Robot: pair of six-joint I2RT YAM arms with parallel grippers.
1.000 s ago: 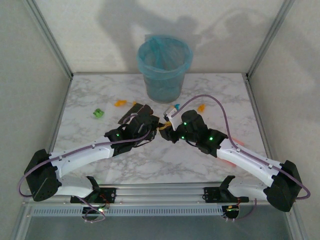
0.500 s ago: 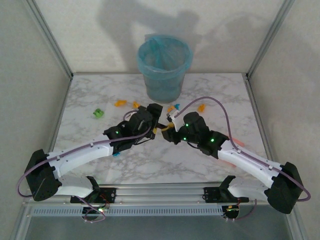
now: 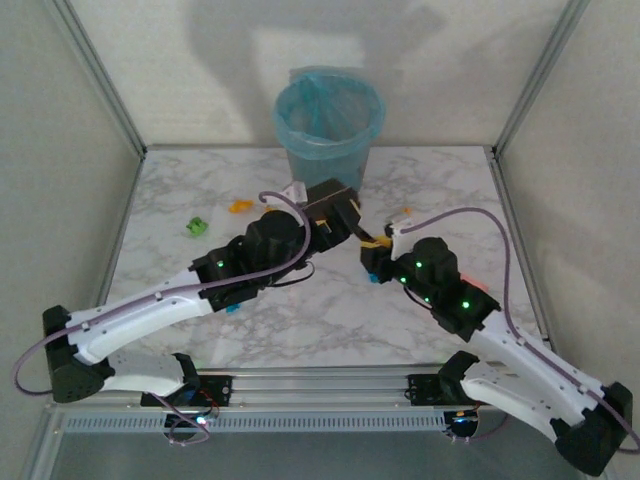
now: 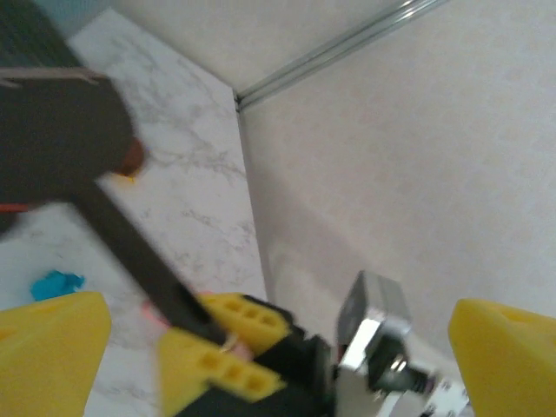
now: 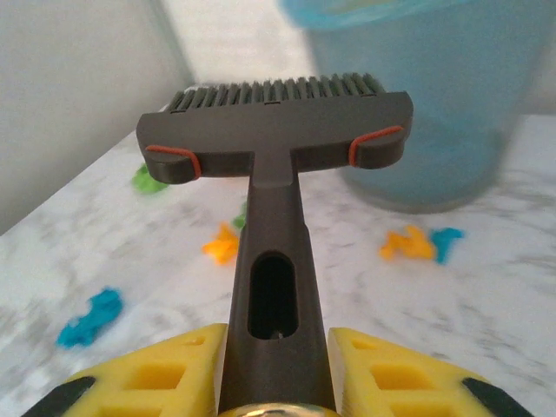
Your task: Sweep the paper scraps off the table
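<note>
My right gripper [image 5: 278, 337] is shut on the handle of the dark-bristled brush [image 5: 274, 130], whose head points toward the bin. In the top view the right gripper [image 3: 375, 250] sits mid-table, and the brush head [image 3: 335, 197] lies just before the bin. My left gripper [image 3: 347, 222] hangs open beside the brush and holds nothing; its yellow fingers [image 4: 48, 343] stand wide apart. Paper scraps lie on the table [image 3: 300, 330]: green [image 3: 195, 227], orange [image 3: 238, 206], orange [image 3: 404, 212], blue [image 3: 233, 309]. Ahead of the brush lie orange [image 5: 223, 245], orange [image 5: 407, 245] and blue [image 5: 91, 317] scraps.
The blue-lined round bin [image 3: 329, 135] stands at the back centre, close behind the brush. A pink dustpan [image 3: 480, 290] lies partly hidden under the right arm. Aluminium rails and grey walls frame the table on all sides.
The left gripper has opened and let go of the brush, then swung back and right toward the bin. The right gripper has shifted right, keeping the brush.
</note>
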